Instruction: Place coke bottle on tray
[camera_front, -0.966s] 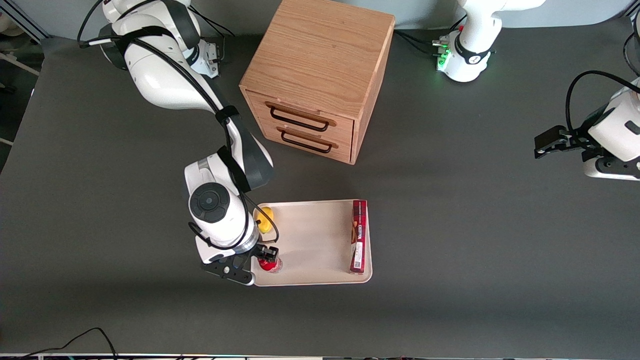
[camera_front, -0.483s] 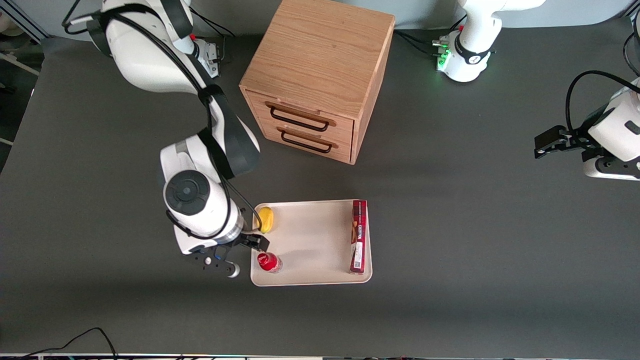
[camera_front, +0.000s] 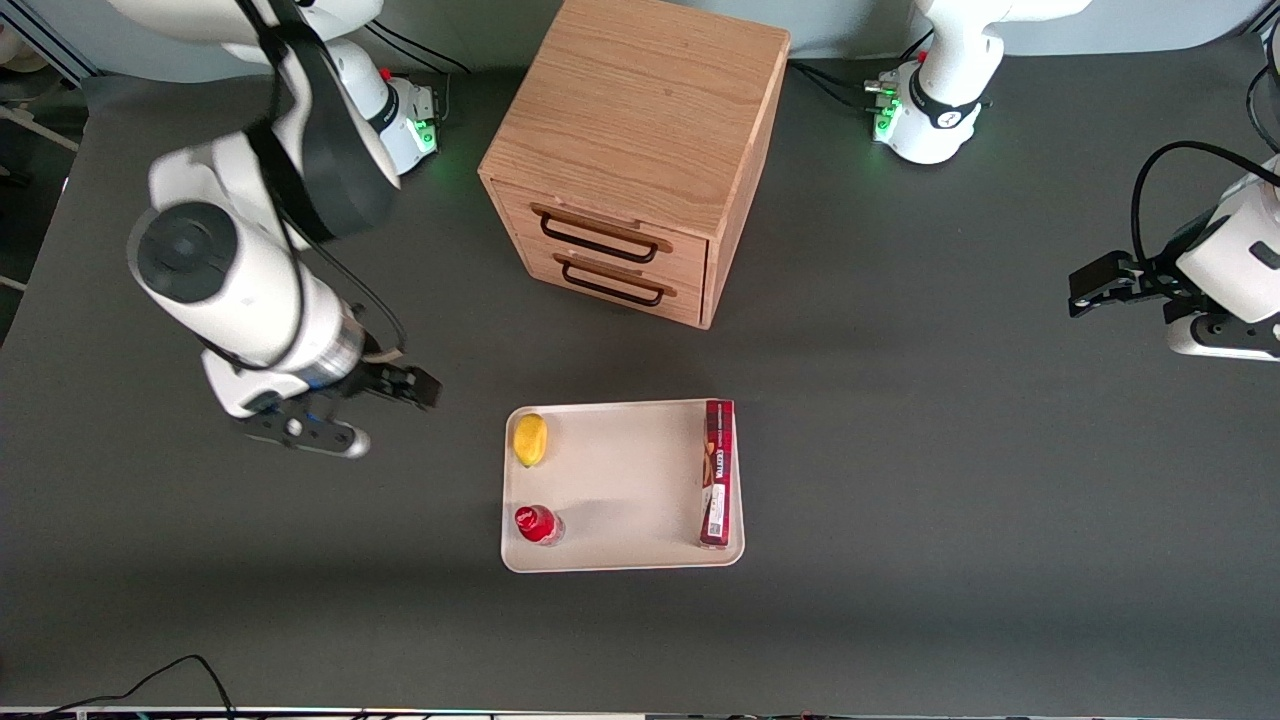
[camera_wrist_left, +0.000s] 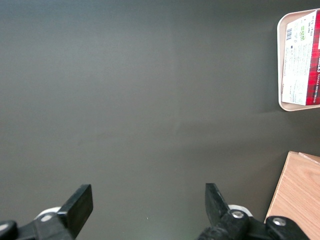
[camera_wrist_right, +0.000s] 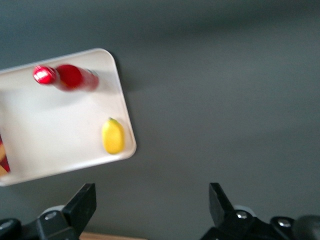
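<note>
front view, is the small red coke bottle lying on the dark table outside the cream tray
No, the small red coke bottle stands on the cream rectangular tray, while the open gripper hangs above bare table.

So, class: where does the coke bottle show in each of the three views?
Front view: bottle upright in the tray's corner nearest the camera, toward the working arm; open tool away over the table.
Right wrist view: bottle in a tray corner.
Left wrist view: not visible.
Shared landmark: lemon.
</note>
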